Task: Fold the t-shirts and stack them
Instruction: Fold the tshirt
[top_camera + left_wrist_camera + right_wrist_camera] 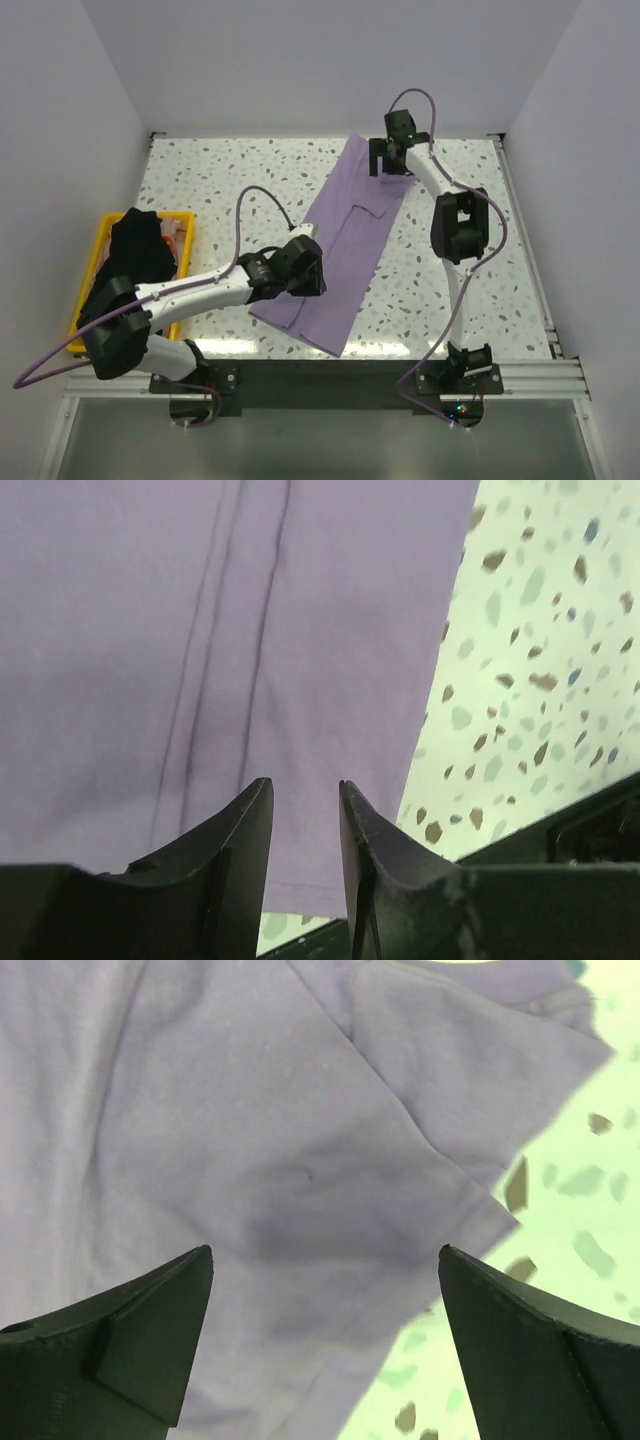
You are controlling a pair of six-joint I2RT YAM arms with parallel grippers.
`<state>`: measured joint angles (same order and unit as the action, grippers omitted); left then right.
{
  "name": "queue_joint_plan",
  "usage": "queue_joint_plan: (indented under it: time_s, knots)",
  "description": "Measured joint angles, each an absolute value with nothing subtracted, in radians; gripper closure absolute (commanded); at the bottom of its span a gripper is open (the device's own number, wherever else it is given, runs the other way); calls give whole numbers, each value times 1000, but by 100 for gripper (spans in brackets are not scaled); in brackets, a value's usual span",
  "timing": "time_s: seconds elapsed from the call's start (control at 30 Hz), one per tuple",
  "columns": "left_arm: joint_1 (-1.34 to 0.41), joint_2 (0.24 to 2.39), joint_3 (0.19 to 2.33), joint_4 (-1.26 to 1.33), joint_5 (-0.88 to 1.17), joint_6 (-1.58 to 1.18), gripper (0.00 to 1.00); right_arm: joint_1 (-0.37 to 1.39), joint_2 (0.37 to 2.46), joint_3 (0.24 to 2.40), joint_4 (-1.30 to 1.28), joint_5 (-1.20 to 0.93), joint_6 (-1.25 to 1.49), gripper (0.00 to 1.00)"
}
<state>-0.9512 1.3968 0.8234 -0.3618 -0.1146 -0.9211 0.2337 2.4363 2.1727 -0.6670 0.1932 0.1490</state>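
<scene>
At the left edge of the speckled pale counter (215,185) stands a yellow plastic crate (103,225). A crumpled black fabric t-shirt (140,250) is heaped inside it and rises above the rim. Beside that heap a small red and white patch shows, too small to identify. The left arm's dark elbow covers the crate's near end.

The left claw (305,795) hangs over the near part of a pale lavender short-sleeved t-shirt (355,235). Its fingers stand a little apart, with flat cloth showing in the gap and nothing pinched. From above, the wrist hides the fingertips and the cloth under them.

The lavender shirt lies folded into a long strip, running diagonally across the middle of the counter from its far side to the near edge. A sleeve lies folded onto the body. The layers beneath cannot be seen.

The right claw (325,1255) hovers over the strip's far end with its jaws spread wide and empty, hiding that end in the overhead view.
</scene>
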Motion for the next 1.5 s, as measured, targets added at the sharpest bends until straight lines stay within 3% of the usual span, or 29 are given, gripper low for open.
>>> queue_joint_plan:
  time_s: [0.17, 0.33, 0.57, 1.07, 1.27, 1.5]
  knots:
    - [-935, 1404, 914, -418, -251, -822, 62, 234, 2283, 2095, -677, 188, 234, 2]
    - [-923, 1552, 942, -439, -326, -736, 63, 255, 2098, 1889, -618, 164, 345, 11]
    - [-922, 1671, 934, -430, -332, -665, 64, 290, 2143, 1789, -582, 136, 427, 19]
    - [-935, 1637, 859, -254, -200, -680, 69, 274, 2402, 2050, -659, 144, 371, 19]
    - [-979, 1644, 844, -177, -120, -773, 69, 268, 2463, 2143, -675, 171, 280, 13]
    - [-1006, 1650, 819, -87, -54, -862, 62, 267, 2485, 2188, -677, 183, 200, 7]
